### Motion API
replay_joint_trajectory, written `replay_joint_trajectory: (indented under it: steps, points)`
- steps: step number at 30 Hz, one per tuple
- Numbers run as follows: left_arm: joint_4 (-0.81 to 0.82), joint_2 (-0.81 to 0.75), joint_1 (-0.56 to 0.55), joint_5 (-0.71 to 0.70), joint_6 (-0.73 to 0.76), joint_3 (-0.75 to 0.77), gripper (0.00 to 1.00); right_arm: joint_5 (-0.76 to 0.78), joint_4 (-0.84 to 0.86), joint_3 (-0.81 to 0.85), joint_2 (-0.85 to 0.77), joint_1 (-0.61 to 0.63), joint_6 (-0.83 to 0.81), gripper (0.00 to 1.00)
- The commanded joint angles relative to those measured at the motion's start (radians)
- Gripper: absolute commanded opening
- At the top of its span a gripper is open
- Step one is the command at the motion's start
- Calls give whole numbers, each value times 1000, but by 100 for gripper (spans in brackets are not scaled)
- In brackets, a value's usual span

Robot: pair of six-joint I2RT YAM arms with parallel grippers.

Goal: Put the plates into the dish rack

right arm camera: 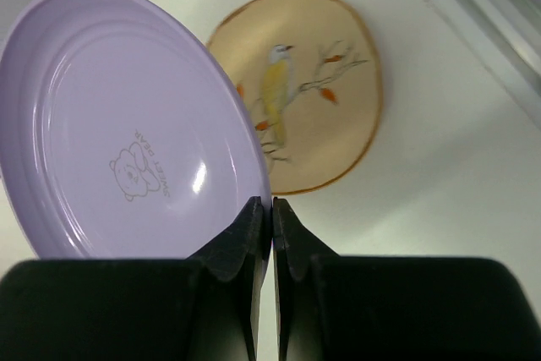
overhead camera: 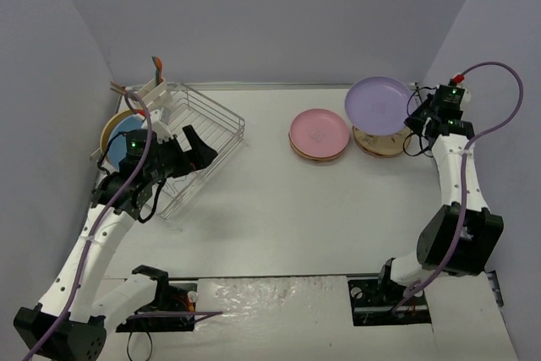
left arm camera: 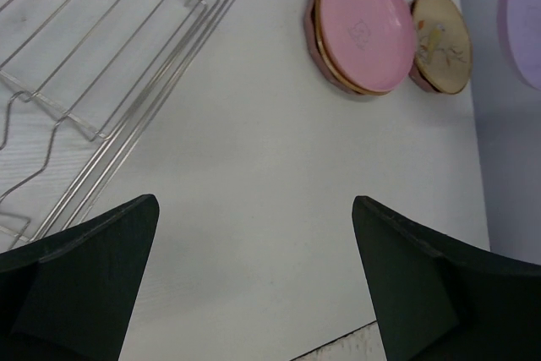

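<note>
My right gripper is shut on the rim of a purple plate and holds it tilted above a cream bird-printed plate. The right wrist view shows its jaws pinching the purple plate's edge over the cream plate. A pink plate tops a small stack mid-table and also shows in the left wrist view. The silver wire dish rack stands at the left, with a blue plate and a yellow one behind it at its left end. My left gripper is open and empty beside the rack.
A white utensil caddy with utensils is clipped at the rack's far corner. Grey walls close in the table at the left, back and right. The cream plate lies near the right wall.
</note>
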Motion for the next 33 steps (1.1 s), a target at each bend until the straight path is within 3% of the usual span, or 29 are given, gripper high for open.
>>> replay_joint_trajectory:
  steps: [1, 7, 12, 21, 24, 28, 33]
  points:
    - [223, 52, -105, 8, -136, 113, 97, -145, 83, -23, -121, 122, -9, 0]
    - [315, 165, -289, -127, -190, 212, 97, -273, 189, -125, -242, 305, 47, 0]
    - [348, 274, -368, -156, -224, 289, 97, -303, 219, -177, -301, 427, 33, 0]
    - [235, 399, -437, -227, -246, 385, 88, -331, 241, -226, -355, 498, 7, 0]
    - [254, 414, -444, -205, -275, 386, 79, -353, 243, -226, -349, 504, 1, 0]
    - [272, 437, -451, -182, -285, 390, 57, -351, 243, -235, -346, 506, -7, 0]
    - [278, 441, -451, -178, -288, 389, 22, -361, 263, -250, -338, 507, -16, 0]
